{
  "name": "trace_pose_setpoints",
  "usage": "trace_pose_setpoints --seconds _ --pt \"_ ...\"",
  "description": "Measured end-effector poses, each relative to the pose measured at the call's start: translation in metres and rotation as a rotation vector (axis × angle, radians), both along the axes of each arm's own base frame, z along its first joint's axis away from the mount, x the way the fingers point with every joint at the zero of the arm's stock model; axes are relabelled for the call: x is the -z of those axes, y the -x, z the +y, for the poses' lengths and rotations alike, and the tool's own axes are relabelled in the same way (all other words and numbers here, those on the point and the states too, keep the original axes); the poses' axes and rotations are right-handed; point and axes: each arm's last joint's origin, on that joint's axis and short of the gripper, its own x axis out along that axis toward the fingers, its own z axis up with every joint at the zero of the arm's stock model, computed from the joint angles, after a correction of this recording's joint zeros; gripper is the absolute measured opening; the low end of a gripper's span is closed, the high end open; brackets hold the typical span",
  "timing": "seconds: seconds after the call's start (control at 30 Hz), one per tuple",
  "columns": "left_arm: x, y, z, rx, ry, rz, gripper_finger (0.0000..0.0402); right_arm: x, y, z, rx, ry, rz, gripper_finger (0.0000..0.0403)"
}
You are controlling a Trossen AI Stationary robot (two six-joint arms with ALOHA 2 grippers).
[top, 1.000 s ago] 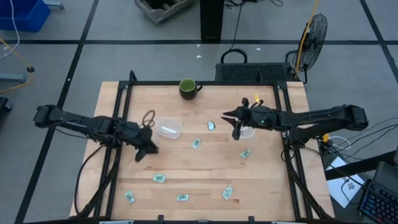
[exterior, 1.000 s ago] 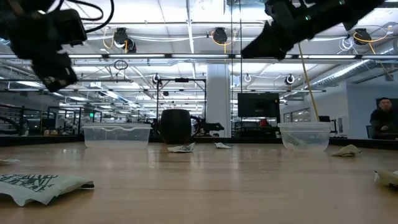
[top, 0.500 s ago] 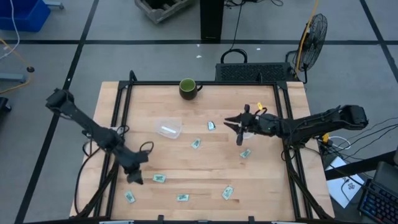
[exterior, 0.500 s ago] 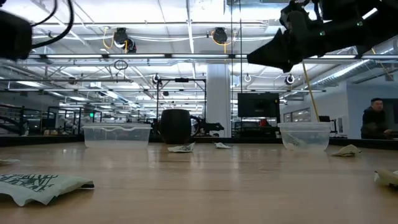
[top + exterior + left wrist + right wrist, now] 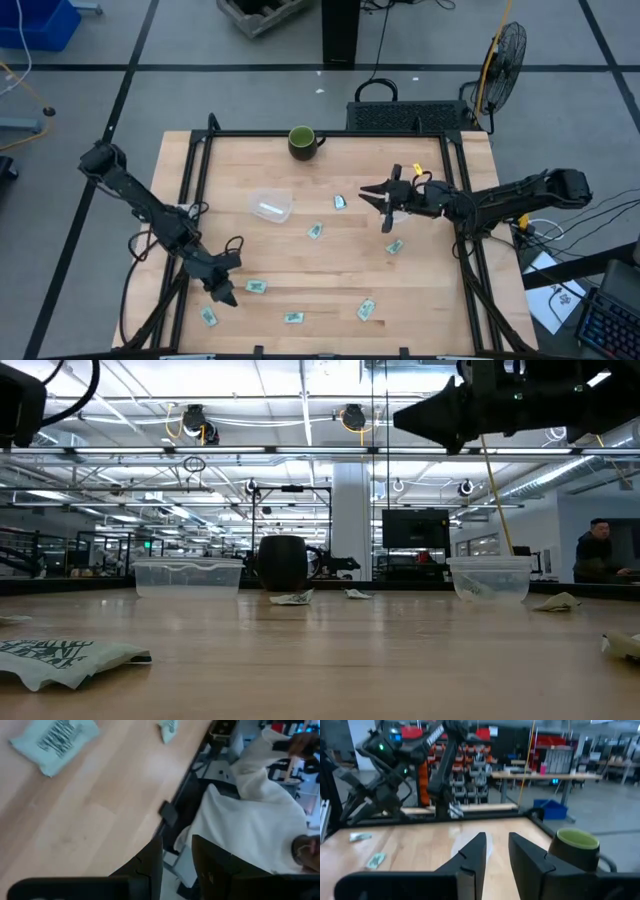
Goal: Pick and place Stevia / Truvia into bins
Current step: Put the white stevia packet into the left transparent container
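left pincer low by a stevia sachet, fingers slightly apart, empty, likely lining up a pick; right pincer parted, empty, over the round cup.

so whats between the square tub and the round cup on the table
In the high view, two sachets, one and another, lie on bare wood between the square tub and round cup.

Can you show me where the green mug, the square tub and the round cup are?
green mug (image 5: 301, 140): high view, its rim.
square tub (image 5: 271, 207): high view, its middle.
round cup (image 5: 489, 578): low view, its side wall.
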Motion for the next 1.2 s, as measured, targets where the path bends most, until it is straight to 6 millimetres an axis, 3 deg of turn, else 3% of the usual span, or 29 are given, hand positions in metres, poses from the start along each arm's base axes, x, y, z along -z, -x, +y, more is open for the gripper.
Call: trace_pose_setpoints --seconds 0.13,0.27,0.47,0.8,1.03,1.2 --pt "-0.008 0.004 -0.006 0.018 -0.016 0.036 0.0108 -0.004 0.0 0.0 0.002 0.047 -0.03 0.0075" --pt "-0.031 0.006 -0.017 -0.015 -0.037 0.149 0.0108 -0.006 0.0 0.0 0.008 0.073 -0.045 0.0075" --pt "-0.065 0.01 -0.035 -0.055 -0.246 0.238 0.0108 -0.006 0.0 0.0 0.009 0.074 -0.05 0.0075" --pt "-0.02 0.026 -0.072 -0.085 -0.433 0.581 0.0108 -0.003 0.0 0.0 0.011 0.137 0.001 0.0075" --pt "0.002 0.023 -0.082 -0.118 -0.529 0.59 0.0108 -0.006 0.0 0.0 0.017 0.198 -0.019 0.0075" --pt "0.009 0.019 -0.091 -0.096 -0.483 0.588 0.0108 -0.007 0.0 0.0 0.019 0.201 -0.025 0.0075"
